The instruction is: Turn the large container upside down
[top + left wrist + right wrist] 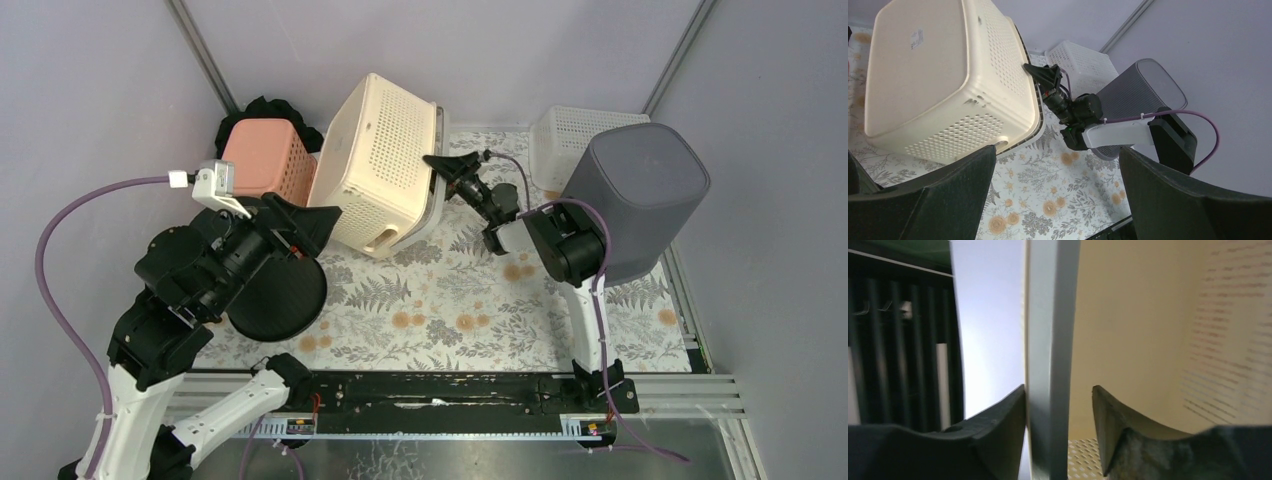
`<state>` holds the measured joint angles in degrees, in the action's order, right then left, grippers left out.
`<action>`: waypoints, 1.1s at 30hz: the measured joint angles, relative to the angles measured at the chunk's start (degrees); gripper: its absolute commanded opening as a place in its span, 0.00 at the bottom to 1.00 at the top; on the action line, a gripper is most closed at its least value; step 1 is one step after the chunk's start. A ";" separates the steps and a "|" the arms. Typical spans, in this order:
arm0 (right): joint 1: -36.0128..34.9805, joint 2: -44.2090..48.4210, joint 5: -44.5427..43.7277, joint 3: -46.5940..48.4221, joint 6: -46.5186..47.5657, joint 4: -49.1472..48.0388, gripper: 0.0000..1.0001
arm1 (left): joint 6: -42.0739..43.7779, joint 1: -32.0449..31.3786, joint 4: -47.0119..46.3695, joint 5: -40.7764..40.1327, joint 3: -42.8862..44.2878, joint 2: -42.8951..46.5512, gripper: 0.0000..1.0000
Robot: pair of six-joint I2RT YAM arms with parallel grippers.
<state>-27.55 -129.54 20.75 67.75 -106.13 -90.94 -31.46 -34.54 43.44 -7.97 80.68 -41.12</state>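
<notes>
The large container point(385, 160) is a cream perforated basket tipped on its side, base toward the upper left and rim toward the right. From the left wrist view I look onto its base point(943, 75). My right gripper point(446, 166) straddles the container's rim point(1048, 340). One of its fingers point(998, 420) lies against the rim's outer face. The other one point(1108, 415) stands inside the basket with a gap to the rim, so the jaws are open. My left gripper point(318, 222) hangs wide open near the container's lower left corner, holding nothing point(1058, 200).
A pink basket point(265, 155) stands behind the left arm with dark cloth point(265, 108) beyond it. A small white basket point(570, 140) and a tilted grey bin point(640, 195) sit at the back right. A black round dish point(280, 295) lies under the left arm on the floral mat point(450, 300).
</notes>
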 measured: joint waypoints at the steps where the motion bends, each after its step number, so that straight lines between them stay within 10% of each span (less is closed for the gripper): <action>1: 0.61 0.44 0.79 -1.86 0.94 -0.02 0.60 | 0.00 0.00 -0.07 0.00 -0.17 -0.04 1.00; 12: 6.47 13.66 7.80 -15.82 17.29 17.40 0.67 | -0.55 0.00 -1.51 1.14 -4.48 -3.04 1.00; 33: 12.96 26.25 5.60 -8.72 56.65 80.56 0.76 | -4.68 0.00 -11.61 5.44 -24.17 -7.74 1.00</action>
<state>-14.59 -103.28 26.35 59.02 -49.47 -10.37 -36.14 -34.54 31.83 -2.52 56.51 -48.86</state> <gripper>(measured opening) 0.764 0.998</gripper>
